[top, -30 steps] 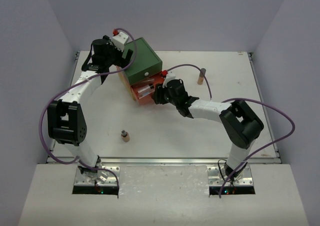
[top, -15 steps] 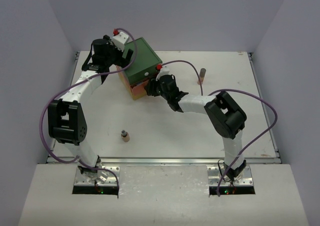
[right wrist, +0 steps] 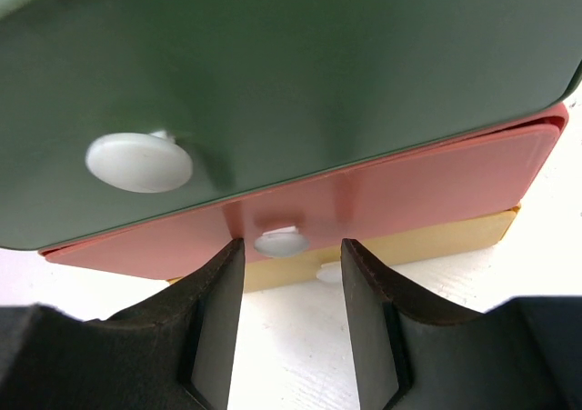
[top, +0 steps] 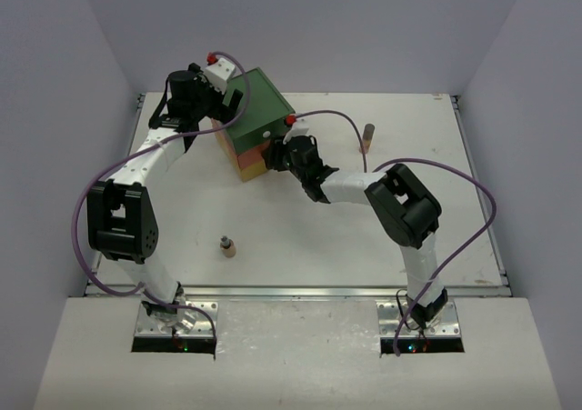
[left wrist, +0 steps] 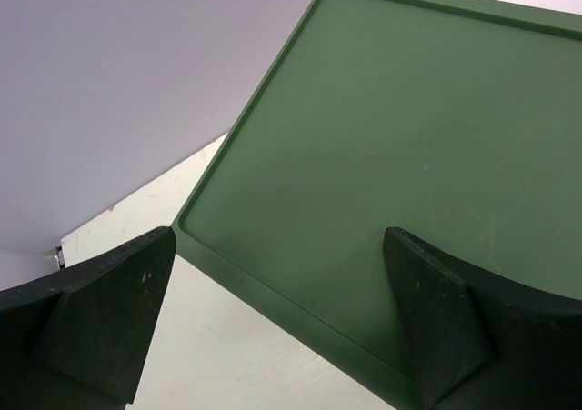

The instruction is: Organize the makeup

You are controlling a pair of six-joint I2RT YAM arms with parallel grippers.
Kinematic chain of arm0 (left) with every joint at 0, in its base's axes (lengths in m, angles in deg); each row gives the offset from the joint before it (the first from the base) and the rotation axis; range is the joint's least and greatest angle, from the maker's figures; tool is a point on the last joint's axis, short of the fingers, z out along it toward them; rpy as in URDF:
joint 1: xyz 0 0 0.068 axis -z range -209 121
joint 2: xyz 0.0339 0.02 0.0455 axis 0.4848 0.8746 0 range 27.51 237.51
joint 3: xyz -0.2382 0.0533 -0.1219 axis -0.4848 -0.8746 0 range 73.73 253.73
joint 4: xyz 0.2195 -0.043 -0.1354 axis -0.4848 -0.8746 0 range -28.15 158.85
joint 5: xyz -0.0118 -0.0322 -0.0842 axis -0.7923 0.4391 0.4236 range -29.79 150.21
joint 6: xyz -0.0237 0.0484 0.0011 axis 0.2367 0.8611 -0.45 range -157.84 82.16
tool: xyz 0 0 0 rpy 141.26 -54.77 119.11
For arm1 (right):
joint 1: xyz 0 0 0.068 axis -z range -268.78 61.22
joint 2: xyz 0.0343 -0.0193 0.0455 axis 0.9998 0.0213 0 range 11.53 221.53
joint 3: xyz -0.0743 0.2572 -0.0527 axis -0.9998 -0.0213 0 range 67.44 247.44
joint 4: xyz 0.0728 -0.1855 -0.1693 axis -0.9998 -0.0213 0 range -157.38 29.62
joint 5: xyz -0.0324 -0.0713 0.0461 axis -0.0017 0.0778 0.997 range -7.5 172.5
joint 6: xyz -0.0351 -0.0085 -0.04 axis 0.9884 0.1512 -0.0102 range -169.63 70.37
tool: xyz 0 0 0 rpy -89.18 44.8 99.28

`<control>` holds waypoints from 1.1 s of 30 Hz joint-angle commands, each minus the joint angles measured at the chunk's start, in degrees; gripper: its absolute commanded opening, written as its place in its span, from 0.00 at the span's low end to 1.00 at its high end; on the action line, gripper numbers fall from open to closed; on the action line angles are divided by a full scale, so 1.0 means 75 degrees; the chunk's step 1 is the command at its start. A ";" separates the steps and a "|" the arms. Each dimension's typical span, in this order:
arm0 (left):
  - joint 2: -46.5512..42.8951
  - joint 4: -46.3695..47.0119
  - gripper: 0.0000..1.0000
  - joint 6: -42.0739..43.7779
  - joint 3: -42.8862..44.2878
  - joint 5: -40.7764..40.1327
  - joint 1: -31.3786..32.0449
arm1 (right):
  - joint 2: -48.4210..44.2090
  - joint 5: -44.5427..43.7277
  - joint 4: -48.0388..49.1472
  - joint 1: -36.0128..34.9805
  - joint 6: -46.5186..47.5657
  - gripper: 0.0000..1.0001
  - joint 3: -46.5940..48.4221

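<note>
**Makeup on the worktop (top: pixel 318 237).** A small dark-capped tan bottle (top: pixel 228 246) stands upright toward the near left corner, well apart from everything else. A taller tan bottle (top: pixel 367 137) stands upright right of centre, near the far edge, also on its own.

Between the two, toward the far left corner, sits the three-drawer box (top: pixel 259 110), turned at an angle to the worktop's edges. Its drawers appear pushed in.

The right gripper (right wrist: pixel 289 255) faces the front of the box. Its two fingers stand on either side of the white knob (right wrist: pixel 281 241) of the orange drawer (right wrist: pixel 409 178), with a gap on each side. The claw is therefore open around the knob and grips nothing. Another white knob (right wrist: pixel 138 162) sits above, on the green drawer (right wrist: pixel 318 74), and the yellow drawer (right wrist: pixel 427 237) shows below.

The left gripper (left wrist: pixel 277 246) hangs over a corner of the green top (left wrist: pixel 409 137) on the box's far left side. Its claw is spread wide and holds nothing.
</note>
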 commanded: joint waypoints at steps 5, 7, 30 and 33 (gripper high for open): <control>0.0355 -0.1553 1.00 0.0364 -0.0587 -0.0149 0.0032 | 0.0087 -0.0318 0.0631 -0.0024 -0.0164 0.47 0.0390; 0.0339 -0.1546 1.00 0.0364 -0.0594 -0.0154 0.0036 | 0.0043 -0.0178 0.0624 -0.0024 -0.0111 0.49 0.0276; 0.0367 -0.1551 1.00 0.0374 -0.0620 -0.0271 0.0036 | -0.0219 0.0773 0.1873 0.0194 -0.2126 0.55 -0.1563; 0.0378 -0.1546 1.00 0.0341 -0.0610 -0.0220 0.0032 | -0.0043 0.0702 0.1874 0.0211 -0.2219 0.54 -0.1380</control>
